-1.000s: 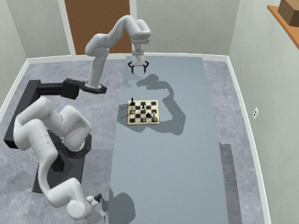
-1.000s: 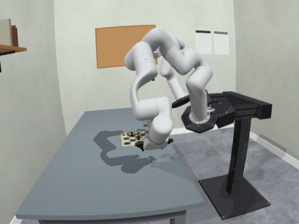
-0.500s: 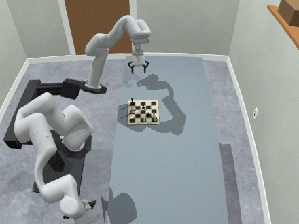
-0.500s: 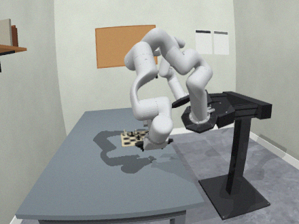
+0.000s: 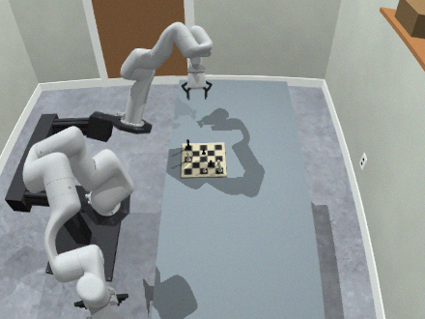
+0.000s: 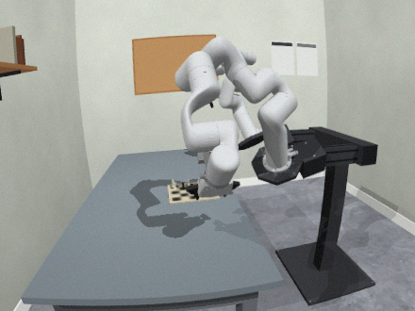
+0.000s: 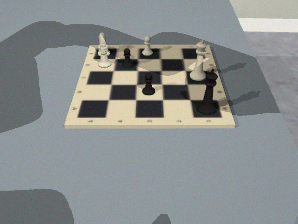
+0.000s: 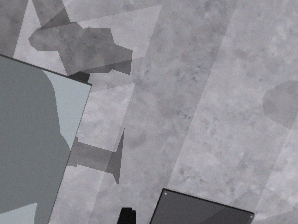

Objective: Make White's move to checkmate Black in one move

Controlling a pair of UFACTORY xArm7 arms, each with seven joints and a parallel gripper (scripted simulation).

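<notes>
The chessboard (image 5: 182, 174) (image 7: 150, 125) lies on the table. In the left wrist view, a tall black piece (image 5: 187, 144) (image 7: 209, 95) stands in the near right corner. A crowned white piece (image 5: 188, 157) (image 7: 199, 65) stands two rows behind it. One black pawn (image 5: 204, 152) (image 7: 148, 85) is near the middle, another (image 5: 211, 163) (image 7: 127, 59) farther left. Two white pieces overlap at the far left, a front one (image 7: 104, 61) and one behind; their kinds are unclear. A white pawn (image 5: 205, 170) (image 7: 147, 46) stands in the far row. My left gripper (image 5: 196, 97) is open above the table beyond the board. My right gripper (image 5: 101, 301) is open, far from the board.
The blue-grey table (image 5: 241, 232) (image 6: 141, 264) carries the arms' shadows. The right wrist view shows the floor (image 8: 200, 125), a table corner (image 8: 75, 102) and the dark stand base (image 8: 200, 210). A shelf (image 5: 403, 34) is on the wall.
</notes>
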